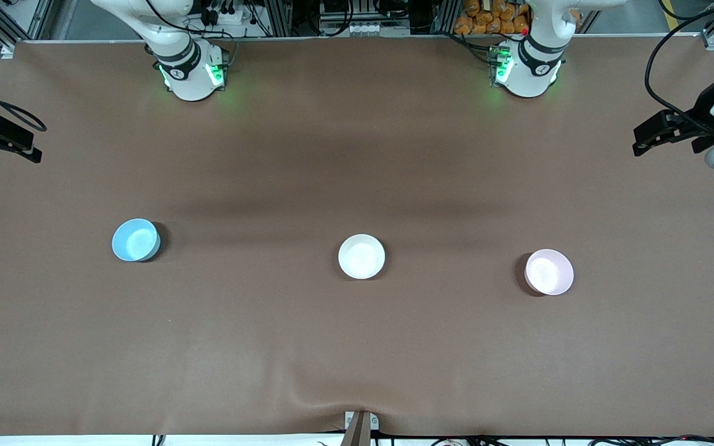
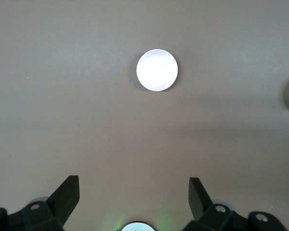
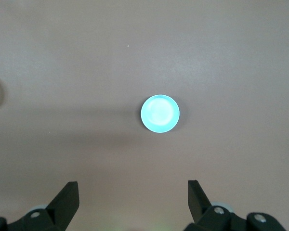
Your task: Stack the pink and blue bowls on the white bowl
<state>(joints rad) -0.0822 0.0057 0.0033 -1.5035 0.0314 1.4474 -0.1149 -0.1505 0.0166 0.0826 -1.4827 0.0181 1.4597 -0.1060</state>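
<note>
Both arms: glossy white rounded casings with black joint rings. Bases glow green at the collar. Black cables trail from the upper links. Left gripper (image 2: 134, 192) and right gripper (image 3: 133, 192): matte black wedge-shaped fingers, spread apart, on black mounts with small silver screws.

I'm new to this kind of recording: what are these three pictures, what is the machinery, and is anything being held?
Two robot arms stand at a brown table. One picture looks down from a high camera facing them; the other two come from cameras on each arm's wrist. Three small round plastic bowls sit apart in a row: the light blue bowl toward the right arm's end, the white bowl in the middle, the pale pink bowl toward the left arm's end. The left gripper hangs open high over the table with the pink bowl in its view, and the right gripper hangs open with the blue bowl in its view. Neither holds anything; nothing is stacked yet.
</note>
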